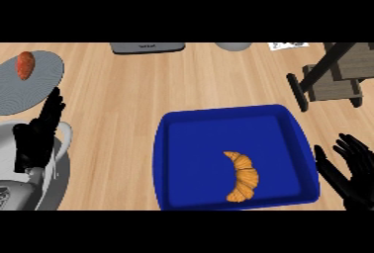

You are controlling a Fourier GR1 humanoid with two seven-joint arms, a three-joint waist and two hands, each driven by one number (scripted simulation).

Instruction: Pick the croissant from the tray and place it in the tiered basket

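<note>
Croissant (242, 177) is found within blue tray (197, 148), nearer its front edge. Right hand (358, 173) is held beside the tray's right rim, fingers spread, nothing grasped. Left hand (40, 133) is rested at left, fingers straight, empty.

On the pale wooden counter (146, 89) before us, the golden curved croissant (242, 177) lies in the near half of the blue rectangular plastic tray (161, 163), at centre. Our black right hand (354, 170) stands just right of the tray, our black left hand (40, 133) well to its left. The dark wooden tiered basket (332, 74) stands behind and right; the grey round plate (44, 86), bearing a reddish oval vegetable (25, 64), behind and left.
</note>
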